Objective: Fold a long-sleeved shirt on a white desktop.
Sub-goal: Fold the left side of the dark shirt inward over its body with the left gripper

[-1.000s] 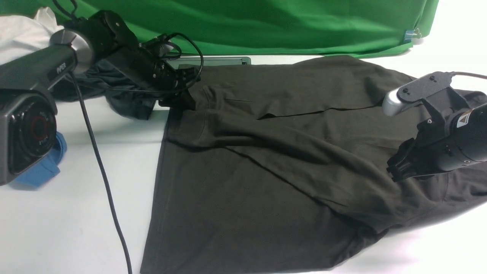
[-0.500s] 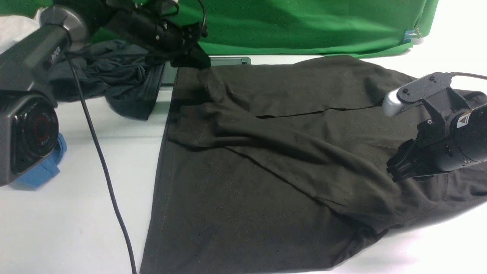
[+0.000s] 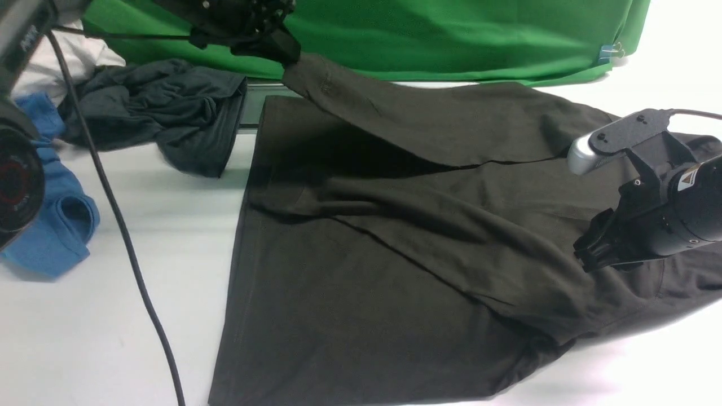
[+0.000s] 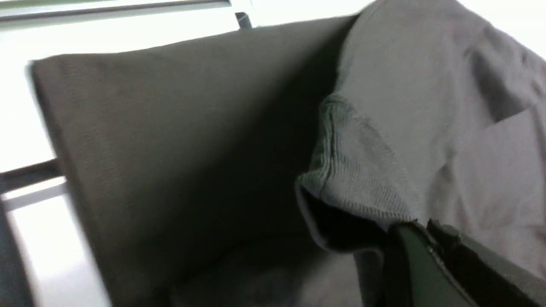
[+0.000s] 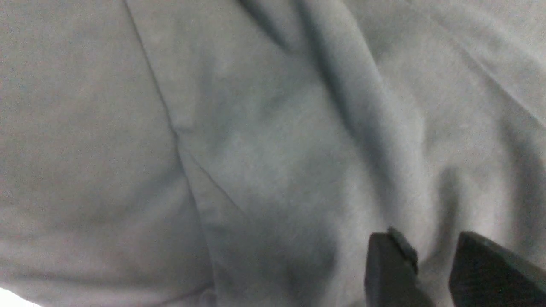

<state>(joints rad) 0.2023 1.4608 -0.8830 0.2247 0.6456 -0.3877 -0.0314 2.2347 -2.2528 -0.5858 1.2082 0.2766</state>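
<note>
Left of centre above the bench [image 3: 67, 349], left gripper [image 3: 280, 49] clamps one raised cuff [image 3: 307, 70]; one long-sleeved shirt [image 3: 395, 270] sprawls centre-right, right gripper [image 3: 586, 256] over it, one warning-triangle sticker [image 3: 689, 177]. Left wrist: ribbed cuff pinched. Right wrist: jaws narrowly parted.

The front camera looks forward over the whole long-sleeved shirt [image 3: 366, 293]. Both wrist cameras look at that same shirt from very close.
</note>
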